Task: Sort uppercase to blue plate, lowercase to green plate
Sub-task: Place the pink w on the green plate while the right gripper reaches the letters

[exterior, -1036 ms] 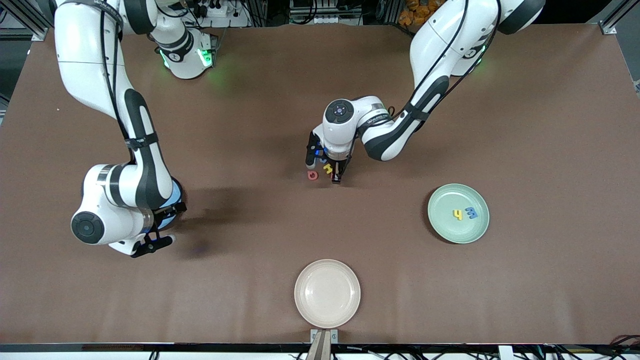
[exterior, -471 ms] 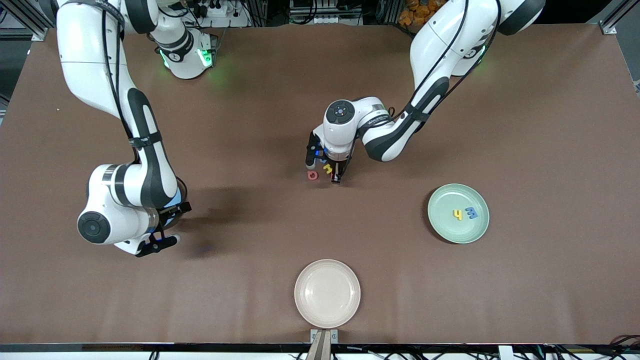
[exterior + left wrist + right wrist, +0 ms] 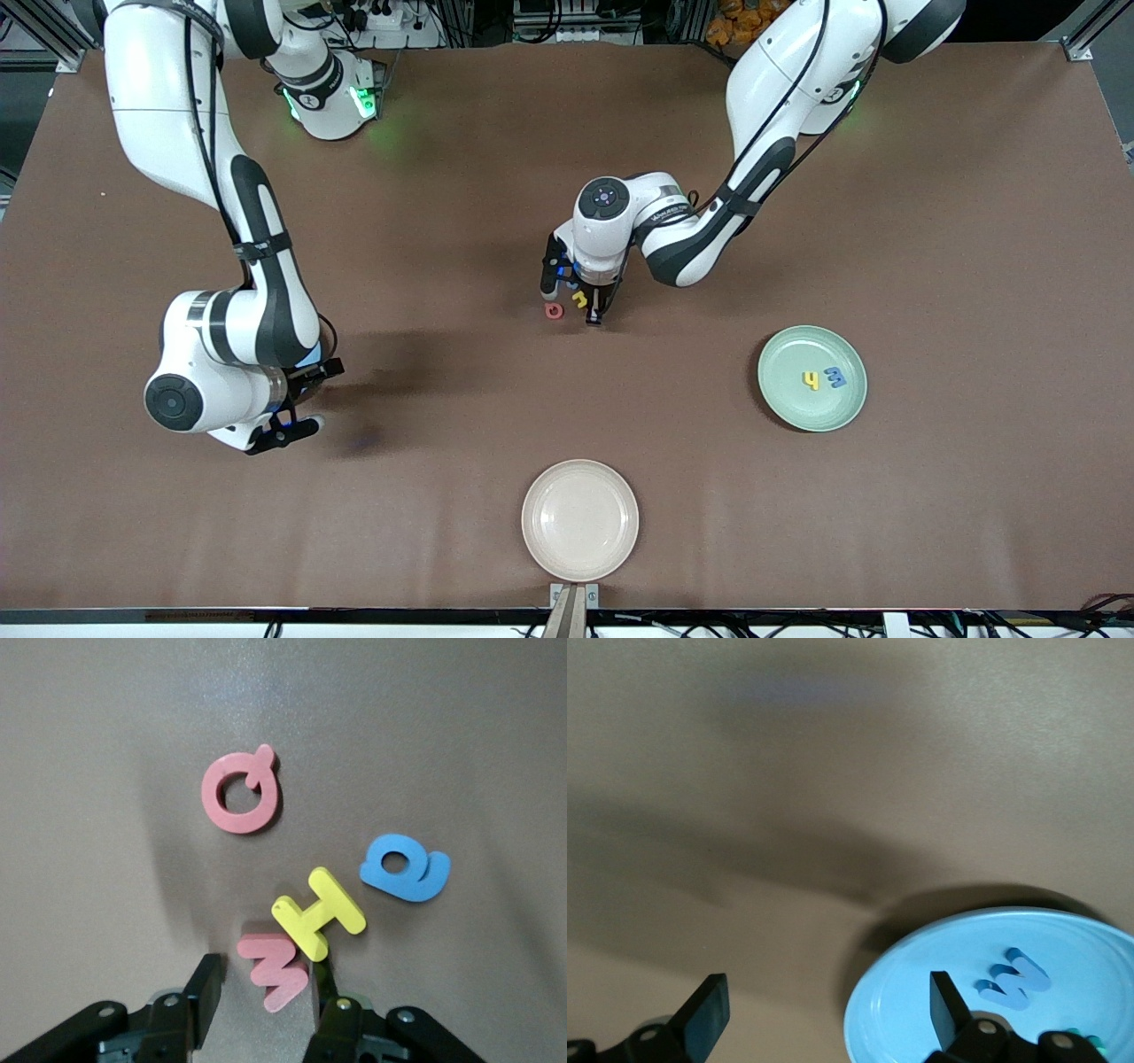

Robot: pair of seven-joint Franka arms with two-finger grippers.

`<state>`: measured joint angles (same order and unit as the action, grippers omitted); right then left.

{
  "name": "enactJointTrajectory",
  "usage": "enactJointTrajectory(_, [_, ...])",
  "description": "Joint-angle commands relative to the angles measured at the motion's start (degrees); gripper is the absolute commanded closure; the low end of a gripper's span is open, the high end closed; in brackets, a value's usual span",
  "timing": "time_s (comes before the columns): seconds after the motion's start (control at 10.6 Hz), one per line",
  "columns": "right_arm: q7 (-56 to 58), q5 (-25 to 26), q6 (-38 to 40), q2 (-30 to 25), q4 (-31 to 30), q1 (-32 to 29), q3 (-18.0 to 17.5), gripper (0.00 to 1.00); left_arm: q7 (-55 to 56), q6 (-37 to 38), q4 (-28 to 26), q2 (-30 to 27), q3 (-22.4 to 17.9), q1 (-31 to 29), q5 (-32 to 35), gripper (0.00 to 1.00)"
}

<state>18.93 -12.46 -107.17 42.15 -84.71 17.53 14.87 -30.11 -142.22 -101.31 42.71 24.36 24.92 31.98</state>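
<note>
Red letter (image 3: 275,973): flat on the table, part covered by the yellow H (image 3: 319,912), bracketed by the left gripper (image 3: 263,999); contact cannot be confirmed.
Left gripper: lowered over the cluster at mid-table, jaws narrowed about the red letter, one finger beside the H.
Cluster: red Q (image 3: 241,796) and a rounded blue letter (image 3: 406,868) lie apart on the cloth.
Step in hand: a grasp on the red letter is judged.
Next move: closure completed, then a lift clear of the H.
Green plate (image 3: 788,403): yellow h (image 3: 811,380) and blue m (image 3: 835,377) held.
Right gripper (image 3: 824,1014): jaws wide, empty, by the blue plate (image 3: 921,992), where a blue W (image 3: 1014,983) lies.
</note>
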Motion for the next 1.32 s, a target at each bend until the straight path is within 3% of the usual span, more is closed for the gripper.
enactJointTrajectory(0.0, [-1.35,-0.90,-0.23,-0.32,-0.19,0.49,0.07,0.00,-0.13,-1.57,0.77,1.85,-0.02,0.13,0.80,0.58])
enactJointTrajectory(0.38, [-2.31,-2.92,-0.15,-0.32,-0.19,0.93,0.16,0.00,-0.04,-1.66,0.68,2.38,-0.28,0.13,1.16,1.00])
enactJointTrajectory(0.85, [-5.92,-3.10,-0.41,-0.32,-0.10,2.60,0.07,0.00,-0.74,-0.35,0.15,-0.69,-1.69,-2.50,0.45,1.00])
enactJointTrajectory(1.22, [-12.31,-4.33,-1.99,-0.41,-0.10,6.89,0.16,0.00,-1.09,10.35,0.67,-8.76,-1.69,-8.12,-7.08,1.00])
